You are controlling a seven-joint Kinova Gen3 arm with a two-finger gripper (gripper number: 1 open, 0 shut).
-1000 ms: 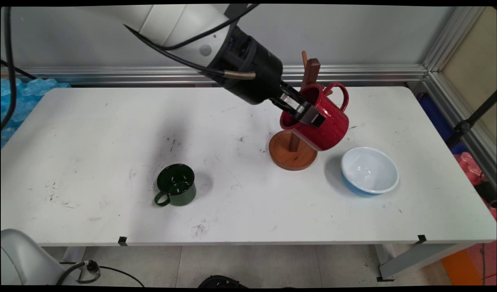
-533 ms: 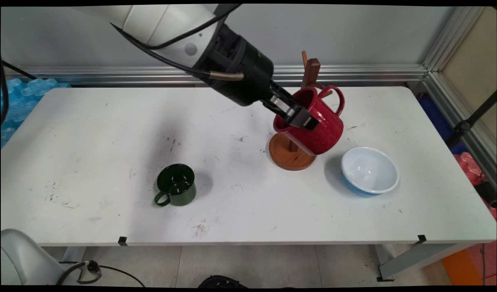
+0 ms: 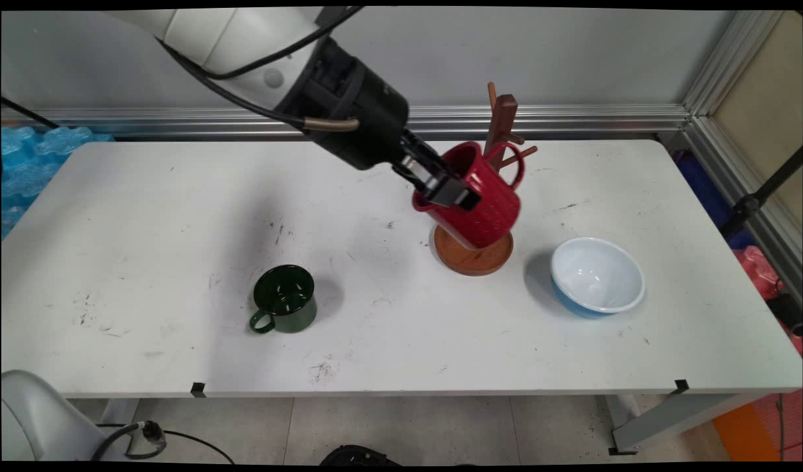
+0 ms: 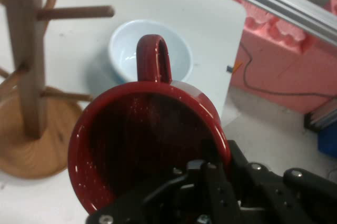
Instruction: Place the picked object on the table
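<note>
A red mug [image 3: 474,200] is hanging tilted in mid-air, its rim pinched by the black gripper [image 3: 446,185], one finger inside the mouth and one outside, clenched on the wall. The mug's handle [image 3: 516,164] is pointing away from the arm, lying just beside the pegs of the wooden mug tree [image 3: 499,124] but threaded on none of them, so the mug is hanging free of the rack and above its round base [image 3: 472,255]. A white-and-blue bowl [image 3: 596,275] is sitting to the right on the white table [image 3: 145,196]; a dark green mug [image 3: 284,298] is standing well apart to the left.
</note>
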